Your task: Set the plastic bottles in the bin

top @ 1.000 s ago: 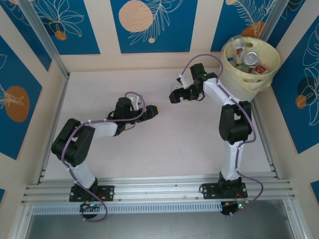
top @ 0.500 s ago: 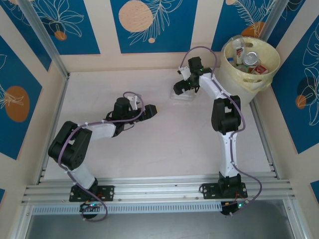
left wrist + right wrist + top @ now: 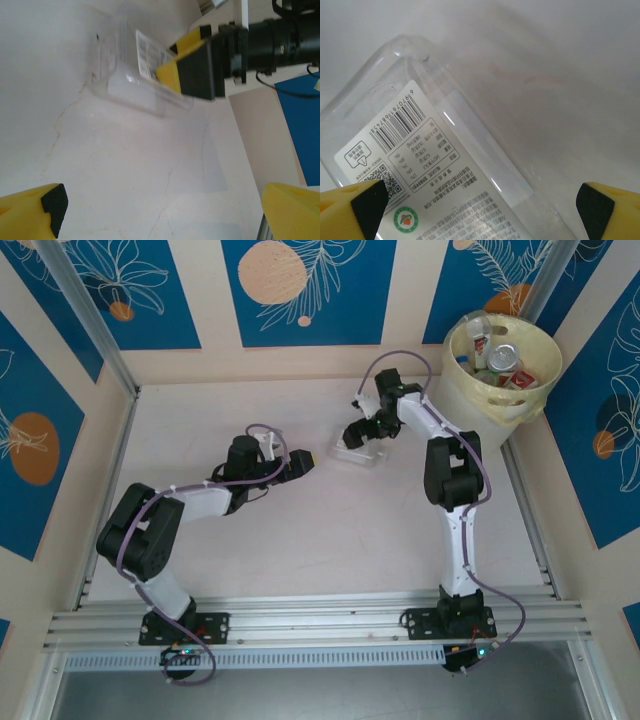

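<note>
A clear, flat-sided plastic box (image 3: pixel 357 453) with a white barcode label lies on the pale table, right of centre. My right gripper (image 3: pixel 357 433) hangs open just above it. In the right wrist view the box (image 3: pixel 435 165) lies between and below the spread yellow fingers (image 3: pixel 355 205) of the right gripper (image 3: pixel 480 210). My left gripper (image 3: pixel 303 461) stands open a short way to the box's left, nothing between its fingers (image 3: pixel 35 205). The left wrist view shows the box (image 3: pixel 125 80) ahead, with the right gripper's finger (image 3: pixel 192 70) against its label. The cream-yellow bin (image 3: pixel 530 400) stands at the far right corner, with a can and other rubbish (image 3: pixel 480 348) inside.
Blue patterned walls enclose the table on three sides. An aluminium rail (image 3: pixel 320 620) runs along the near edge by the arm bases. A silver can top (image 3: pixel 503 355) shows inside the bin. Bare table (image 3: pixel 200 420) lies to the left.
My right gripper swung toward the back and then came down and nearer, over the clear box, which has slid slightly nearer. The left arm has barely moved.
</note>
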You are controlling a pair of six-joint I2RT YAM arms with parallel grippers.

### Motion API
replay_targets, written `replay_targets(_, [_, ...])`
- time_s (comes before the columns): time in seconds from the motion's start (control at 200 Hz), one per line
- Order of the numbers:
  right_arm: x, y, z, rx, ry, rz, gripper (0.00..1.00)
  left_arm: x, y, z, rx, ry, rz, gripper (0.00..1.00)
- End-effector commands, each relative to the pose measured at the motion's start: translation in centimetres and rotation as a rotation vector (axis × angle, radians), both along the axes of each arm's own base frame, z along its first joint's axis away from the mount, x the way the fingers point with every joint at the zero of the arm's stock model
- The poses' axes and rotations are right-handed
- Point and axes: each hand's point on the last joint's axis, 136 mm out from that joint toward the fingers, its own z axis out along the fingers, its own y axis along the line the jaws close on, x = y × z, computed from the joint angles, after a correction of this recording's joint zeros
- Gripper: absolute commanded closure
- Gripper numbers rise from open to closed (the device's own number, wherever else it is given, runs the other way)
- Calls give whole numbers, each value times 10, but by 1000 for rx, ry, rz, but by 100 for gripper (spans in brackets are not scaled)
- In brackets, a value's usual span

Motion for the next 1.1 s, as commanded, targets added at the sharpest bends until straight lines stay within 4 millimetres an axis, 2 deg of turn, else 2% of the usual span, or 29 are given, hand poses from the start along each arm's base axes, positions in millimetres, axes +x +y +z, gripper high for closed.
replay_targets(0.0, [-35,17,8,6,37,50,0,6,0,-6,-18,26,3,0])
replay_targets(0.175, [-59,32,5,-47,-12,115,1,14,-8,-12,-96,98,20,0])
replay_targets(0.405, [-71,38,15,-35,-64,109,1,8,-50,-11,-233,185,-79,0])
replay_targets(0.54, [-81,36,11,-38,-45,107,1,8,-71,-13,-301,235,-115,0])
replay_targets(0.735, [-95,40,10,25,-35,105,1,33,-74,-30,-311,269,-46,0])
replay_targets(0.865, [-106,48,13,66,-27,118,1,47,-88,-26,-331,262,-87,0])
replay_targets(1.01, [-111,45,5,-9,-48,125,1,54,-93,-26,-310,252,-96,0])
replay_targets(1.095, [-108,30,-4,-147,-64,68,1,52,-92,-25,-315,257,-95,0])
